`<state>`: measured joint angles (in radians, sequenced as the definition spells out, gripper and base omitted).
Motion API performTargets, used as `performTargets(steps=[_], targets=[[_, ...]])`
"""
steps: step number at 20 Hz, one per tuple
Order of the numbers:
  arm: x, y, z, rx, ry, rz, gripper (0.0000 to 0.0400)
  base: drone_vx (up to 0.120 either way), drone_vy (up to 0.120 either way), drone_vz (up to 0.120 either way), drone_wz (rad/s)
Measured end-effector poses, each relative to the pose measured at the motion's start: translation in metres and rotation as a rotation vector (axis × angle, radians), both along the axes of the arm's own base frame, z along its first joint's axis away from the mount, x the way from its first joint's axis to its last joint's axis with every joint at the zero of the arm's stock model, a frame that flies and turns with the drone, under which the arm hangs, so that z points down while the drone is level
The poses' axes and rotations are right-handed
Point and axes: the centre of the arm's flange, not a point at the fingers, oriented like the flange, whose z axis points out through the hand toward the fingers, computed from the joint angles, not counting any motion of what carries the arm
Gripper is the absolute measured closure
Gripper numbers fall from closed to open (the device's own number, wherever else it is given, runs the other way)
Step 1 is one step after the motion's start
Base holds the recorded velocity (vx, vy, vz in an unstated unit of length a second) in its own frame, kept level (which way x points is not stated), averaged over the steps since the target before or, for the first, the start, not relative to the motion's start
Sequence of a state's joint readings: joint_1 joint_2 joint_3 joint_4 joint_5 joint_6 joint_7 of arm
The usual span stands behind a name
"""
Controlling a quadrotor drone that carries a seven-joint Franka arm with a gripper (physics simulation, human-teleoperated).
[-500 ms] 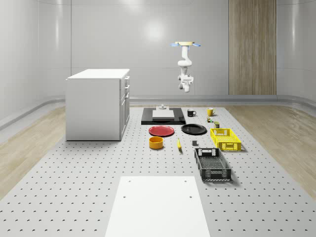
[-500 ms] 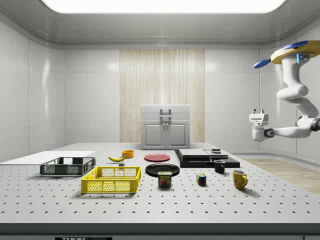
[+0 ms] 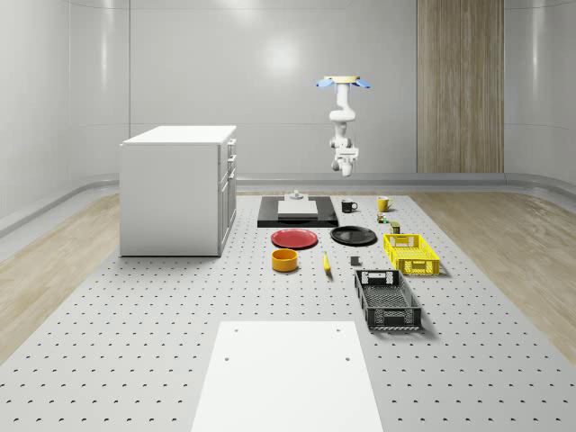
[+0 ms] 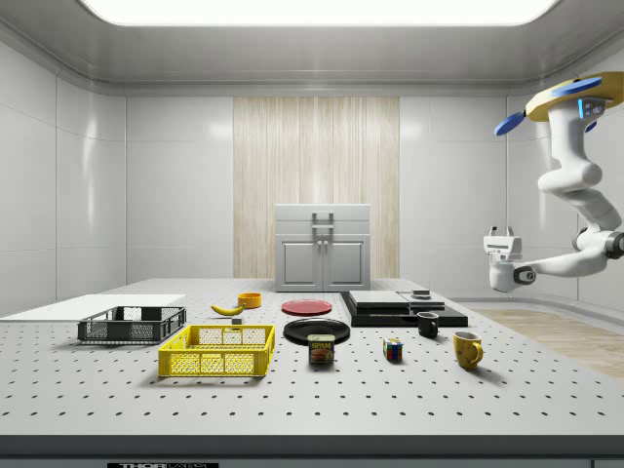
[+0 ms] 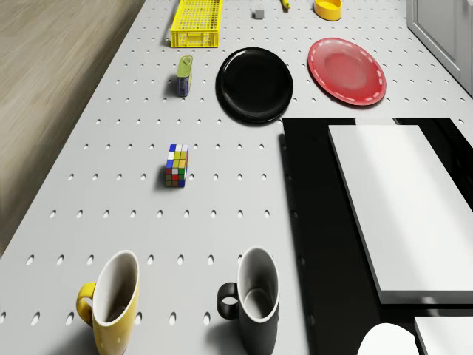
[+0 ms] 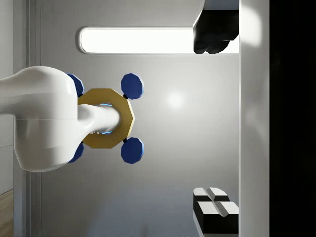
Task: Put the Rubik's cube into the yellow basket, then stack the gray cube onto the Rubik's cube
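Drone: the drone (image 4: 573, 98) is seen hovering high over the worktop's (image 3: 162, 306) far end, close to the mugs
Jaws: held high in the air beside the drone, far above everything; seen wide apart in the wrist view, with nothing between them
Rubik's cube: the Rubik's cube (image 5: 177, 165) is left on the worktop, not yet picked up, between the yellow mug (image 5: 111, 299) and the can (image 5: 183, 75)
Basket: the yellow basket (image 5: 196, 41) is set well apart from the Rubik's cube, past the can; nothing is seen in it
Gray cube: the gray cube (image 5: 258, 14) is set on the worktop just beside the basket
Risk one: the mugs or the can could be knocked on the way down, because they are near the Rubik's cube
Risk two: the Rubik's cube could be tipped or dropped if it is gripped off its middle
Risk three: the gray cube could slide off later if the Rubik's cube is set down crooked in the basket
Cubes: two
Mugs: two, one yellow and one black (image 5: 251, 296)
Plates: two, one red (image 5: 346, 70) and one black (image 5: 254, 83)
Baskets: two, one yellow and one black (image 3: 393, 319)
Cans: one
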<state>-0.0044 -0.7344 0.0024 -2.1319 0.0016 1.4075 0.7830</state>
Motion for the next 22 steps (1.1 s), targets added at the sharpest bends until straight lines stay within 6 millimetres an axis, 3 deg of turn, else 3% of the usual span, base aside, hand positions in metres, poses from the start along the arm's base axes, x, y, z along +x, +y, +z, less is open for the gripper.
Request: performTargets(steps=[8,22], targets=[[0.002,0.0,0.022,0.0,-0.006,0.0,0.0,0.12,0.12,0.0,0.0],[0.001,0.0,0.027,-0.001,-0.017,0.0,0.0,0.12,0.12,0.0,0.0]])
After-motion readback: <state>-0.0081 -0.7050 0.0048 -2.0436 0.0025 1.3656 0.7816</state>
